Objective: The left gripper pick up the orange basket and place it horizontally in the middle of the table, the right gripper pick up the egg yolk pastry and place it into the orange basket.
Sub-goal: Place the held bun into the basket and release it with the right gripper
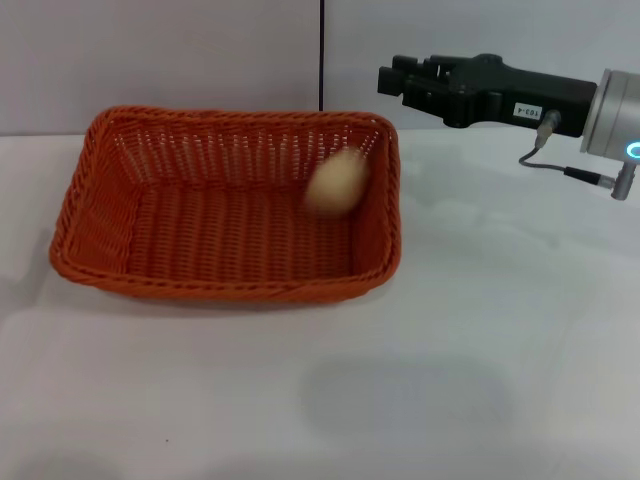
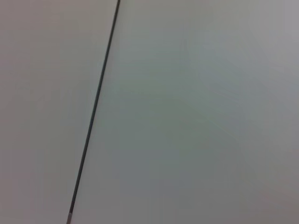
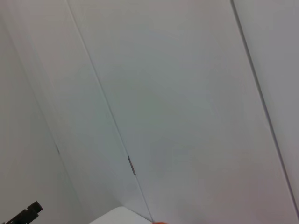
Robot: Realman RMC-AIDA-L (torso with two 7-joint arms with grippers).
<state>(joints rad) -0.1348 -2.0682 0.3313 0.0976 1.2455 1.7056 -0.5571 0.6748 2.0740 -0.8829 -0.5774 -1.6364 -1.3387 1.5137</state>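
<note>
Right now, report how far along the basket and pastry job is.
Done: the orange basket lies lengthwise at the back left of the table. In hand: the egg yolk pastry shows as a blur over the basket's right end, apparently dropping in, free of the right gripper, which hovers above the basket's far right corner. Left: only the pastry settling inside. The left gripper is out of sight.

White tabletop (image 1: 450, 380) fills lower part of head view, soft grey shadows on it. Behind it, pale grey wall (image 1: 160, 50) of flat panels. Thin dark vertical seam (image 1: 321, 50) splits panels near centre. Left wrist view: same plain panels, one dark seam (image 2: 96, 105) running slantwise. Right wrist view: several panel seams, small corner of white tabletop at edge. Light even, diffuse.
</note>
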